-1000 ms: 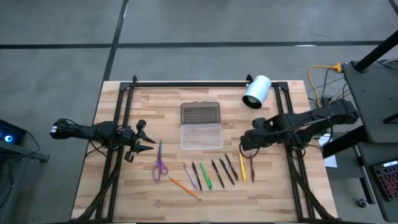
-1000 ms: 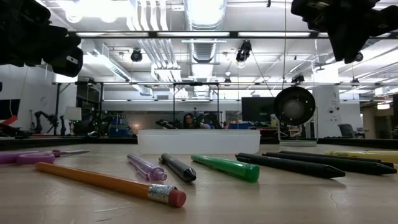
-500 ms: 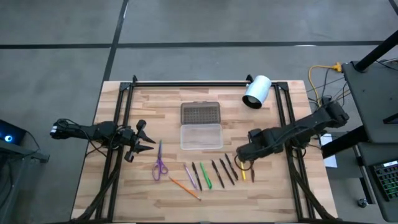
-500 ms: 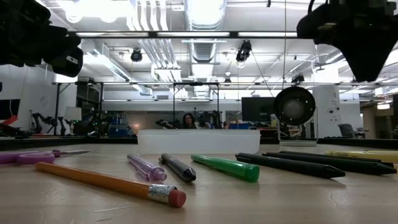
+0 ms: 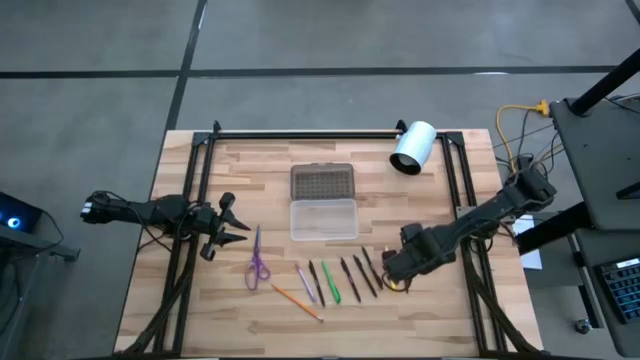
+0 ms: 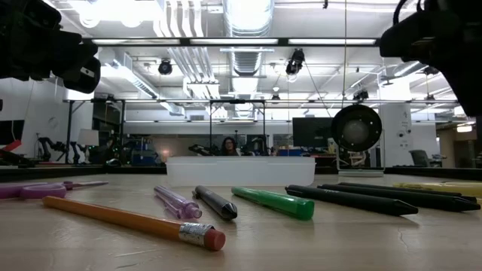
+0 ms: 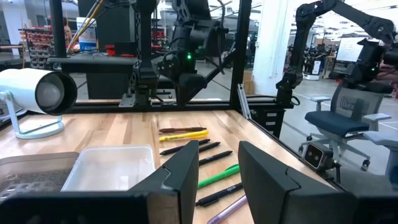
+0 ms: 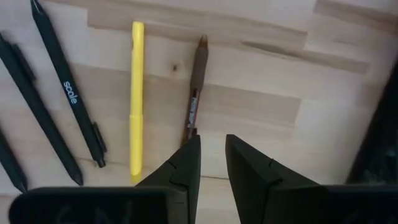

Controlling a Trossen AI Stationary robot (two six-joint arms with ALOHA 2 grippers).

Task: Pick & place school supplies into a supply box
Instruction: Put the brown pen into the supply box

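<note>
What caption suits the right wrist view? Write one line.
Right gripper open above a brown pen, beside a yellow pen.

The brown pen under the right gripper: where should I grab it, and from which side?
Grip the thin brown pen at mid-barrel, coming straight down with the right gripper and one finger on each long side. It lies flat on the wooden table, and the parallel yellow pen leaves only a narrow gap, so keep the open fingers centred.
</note>
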